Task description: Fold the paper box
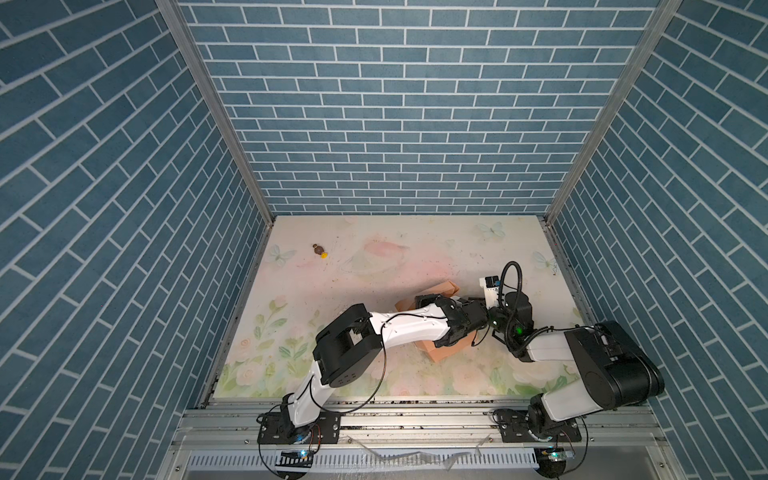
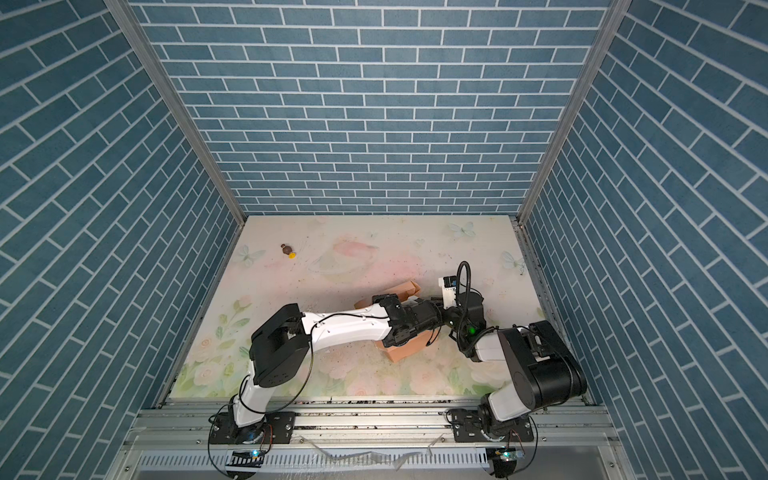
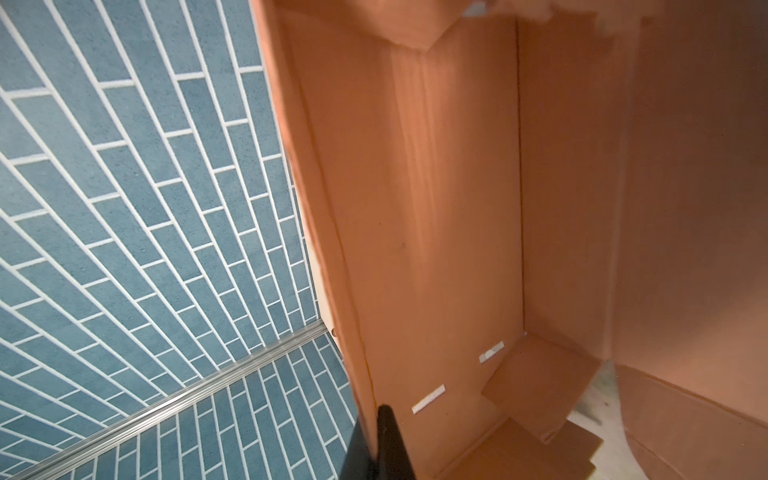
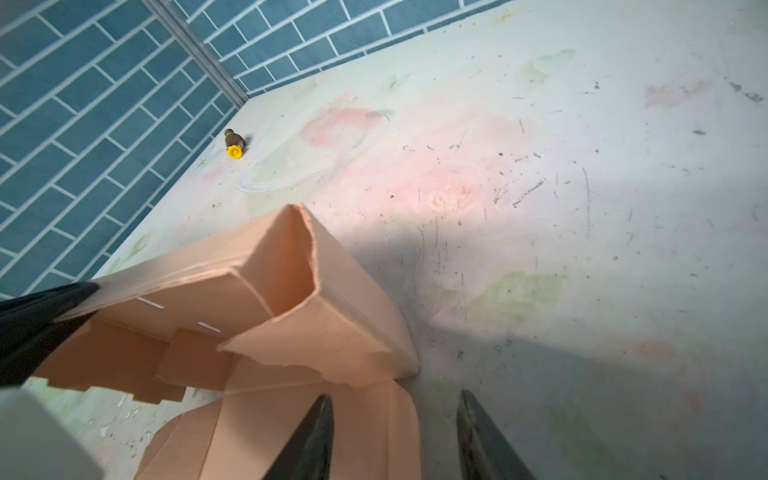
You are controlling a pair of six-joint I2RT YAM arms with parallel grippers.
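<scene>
One peach paper box [image 1: 448, 287] is sitting half-folded on the table [image 1: 415, 249], just off centre toward 3 o'clock in both top views.
Some of its panels are standing upright while its flaps are lying flat on the surface. The left gripper [image 3: 384, 419] is reaching across it and clenching the edge of one upright panel. The right gripper [image 4: 395, 419] is hovering at the box's 3 o'clock side with its jaws released, one finger [image 4: 316, 436] over a flat flap and the other over bare table. A small brown-and-yellow object [image 1: 320, 250] is lying well apart, toward 10 o'clock, near the blue brick wall [image 1: 124, 208].
</scene>
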